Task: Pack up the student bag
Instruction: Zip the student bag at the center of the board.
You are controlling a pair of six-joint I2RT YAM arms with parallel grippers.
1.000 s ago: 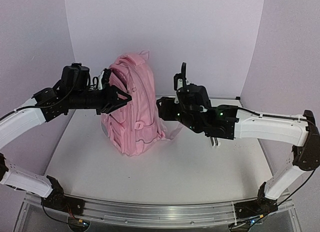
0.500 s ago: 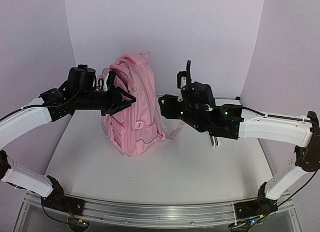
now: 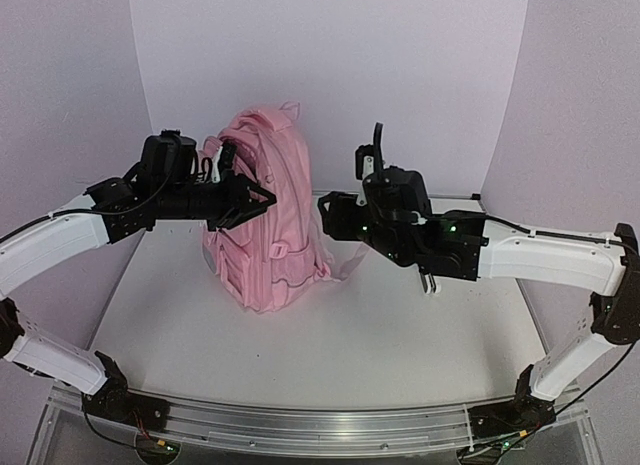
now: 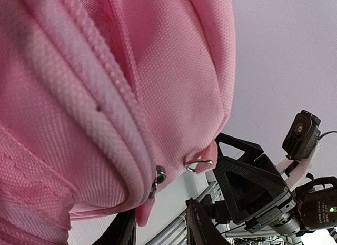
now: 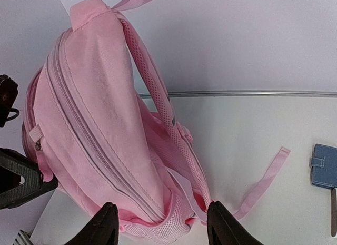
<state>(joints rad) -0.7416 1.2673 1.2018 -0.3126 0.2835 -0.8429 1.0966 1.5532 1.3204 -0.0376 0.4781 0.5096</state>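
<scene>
Backpack [image 3: 270, 255]: one; blue pouch [image 5: 322, 166]: one

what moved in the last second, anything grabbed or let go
The left claw slid a little to the right across the front of the student bag. The right claw barely shifted. Nothing was grabbed or released. Both claws remain open and the bag stands upright in the same spot.

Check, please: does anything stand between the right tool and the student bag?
Nothing visible does. In the right wrist view, the right tool, open, faces the student bag directly. A small blue item lies off to the side, not in the way.
</scene>
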